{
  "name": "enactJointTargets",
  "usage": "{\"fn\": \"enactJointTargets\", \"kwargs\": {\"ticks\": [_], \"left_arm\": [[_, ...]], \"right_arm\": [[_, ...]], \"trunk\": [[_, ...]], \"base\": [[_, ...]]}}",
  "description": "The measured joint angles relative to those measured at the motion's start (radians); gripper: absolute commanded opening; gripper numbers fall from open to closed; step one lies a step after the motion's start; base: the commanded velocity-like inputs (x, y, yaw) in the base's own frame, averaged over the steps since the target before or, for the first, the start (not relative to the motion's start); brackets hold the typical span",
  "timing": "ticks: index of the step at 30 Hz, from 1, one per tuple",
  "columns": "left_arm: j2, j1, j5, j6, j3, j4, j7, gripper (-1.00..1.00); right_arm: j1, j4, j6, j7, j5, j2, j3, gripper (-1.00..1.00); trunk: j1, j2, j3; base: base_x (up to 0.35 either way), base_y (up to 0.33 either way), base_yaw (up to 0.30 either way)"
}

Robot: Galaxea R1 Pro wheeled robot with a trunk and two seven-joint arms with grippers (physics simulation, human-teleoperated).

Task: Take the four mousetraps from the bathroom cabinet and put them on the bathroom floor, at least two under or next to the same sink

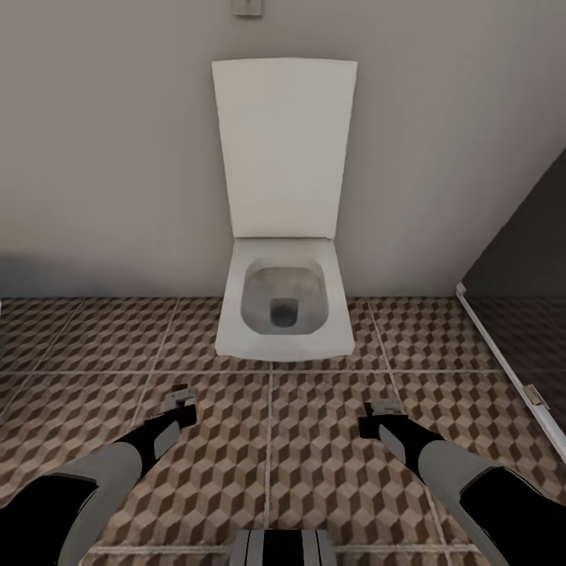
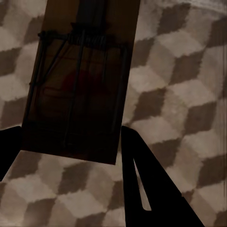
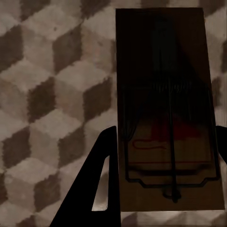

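Both grippers hang low over the bathroom floor (image 1: 314, 464), in front of a square white toilet. My left gripper (image 1: 179, 407) is shut on a mousetrap (image 1: 182, 393). In the left wrist view that mousetrap (image 2: 80, 80), a shadowed tan board with dark wire and a red mark, sits clamped between the dark fingers (image 2: 151, 189) of the left gripper (image 2: 68, 137). My right gripper (image 1: 383, 420) is shut on a second mousetrap (image 1: 385, 406). The right wrist view shows this mousetrap (image 3: 165, 118) between the right gripper's (image 3: 165, 137) fingers (image 3: 94, 189), above the cube-patterned tiles (image 3: 52, 94). The cabinet and sink are out of view.
The toilet (image 1: 283, 314) stands against the grey wall straight ahead, its lid (image 1: 284, 149) raised. At the right, a dark glass shower panel (image 1: 519, 244) with a white bottom rail (image 1: 507, 365) runs toward me. Tiled floor lies open to the toilet's left and between the arms.
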Motion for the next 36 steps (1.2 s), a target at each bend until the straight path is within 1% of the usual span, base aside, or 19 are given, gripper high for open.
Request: {"fn": "enactJointTargets", "kwargs": {"ticks": [5, 16, 27, 36], "left_arm": [[-0.001, 0.0, -0.001, 0.0, -0.001, 0.0, 0.0, -1.0], [-0.001, 0.0, -0.001, 0.001, -0.003, 0.002, 0.0, -1.0], [0.0, 0.0, 0.0, 0.001, -0.001, 0.002, 0.0, -1.0], [0.0, 0.0, 0.0, 0.001, -0.001, 0.002, 0.001, -1.0]], "right_arm": [[0.0, 0.0, 0.0, 0.0, 0.001, 0.0, 0.0, -1.0], [0.0, -0.001, -0.003, 0.002, 0.0, 0.0, 0.001, -1.0], [0.001, -0.001, -0.032, 0.003, 0.003, 0.0, 0.001, -1.0], [0.001, -0.001, -0.035, 0.003, 0.003, 0.0, 0.001, -1.0]], "trunk": [[0.0, 0.0, 0.0], [0.0, 0.0, 0.0], [0.0, 0.0, 0.0], [0.0, 0.0, 0.0]], "base": [[0.0, 0.0, -0.079], [0.014, 0.0, -0.01], [0.229, 0.0, 0.0], [0.038, 0.0, 0.0]]}}
